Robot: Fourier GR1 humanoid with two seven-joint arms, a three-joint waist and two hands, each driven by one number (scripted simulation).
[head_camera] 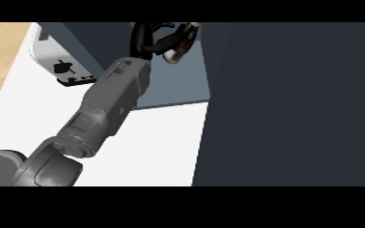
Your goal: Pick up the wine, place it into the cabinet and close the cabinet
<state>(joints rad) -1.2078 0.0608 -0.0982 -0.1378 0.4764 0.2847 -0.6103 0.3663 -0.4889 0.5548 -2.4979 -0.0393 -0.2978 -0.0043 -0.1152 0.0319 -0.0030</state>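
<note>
My left hand reaches up from the lower left on a long grey forearm and into the open cabinet. Its black fingers are curled round the wine bottle, a dark brownish bottle that is tilted, with its round base facing the view. The hand hides much of the bottle. The bottle sits at the top of the blue-grey cabinet opening, just left of the dark cabinet door, which stands open and fills the right side. My right hand does not show.
A white appliance with a black base stands at the upper left on the white counter. A strip of wood borders the counter's far left. The door's edge runs close beside the held bottle.
</note>
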